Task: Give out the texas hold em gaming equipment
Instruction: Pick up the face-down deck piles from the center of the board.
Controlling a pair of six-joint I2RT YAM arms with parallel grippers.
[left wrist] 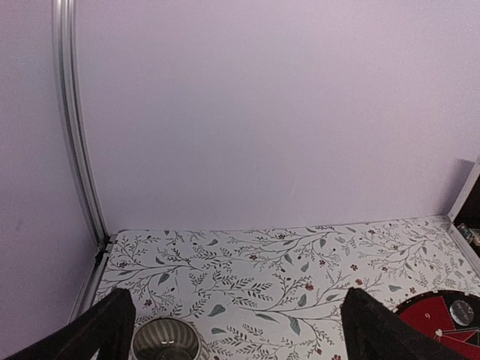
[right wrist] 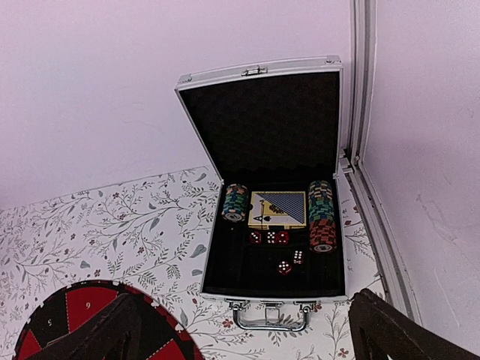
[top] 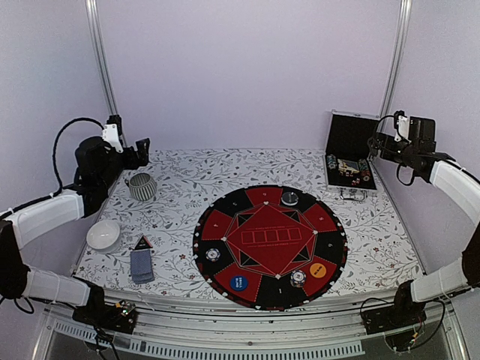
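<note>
a round mat [top: 270, 244] lies mid-table, with chips [top: 213, 254] on it. the case [top: 349, 136] stands far right, a cup [top: 142, 187] far left.

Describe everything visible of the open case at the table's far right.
The case is black with silver metal edging and lies flat on the floral tablecloth, its lid raised nearly upright toward the back wall. A metal handle faces the near side. Inside sit two rows of striped chips, a pack of cards between them, and red dice.
</note>
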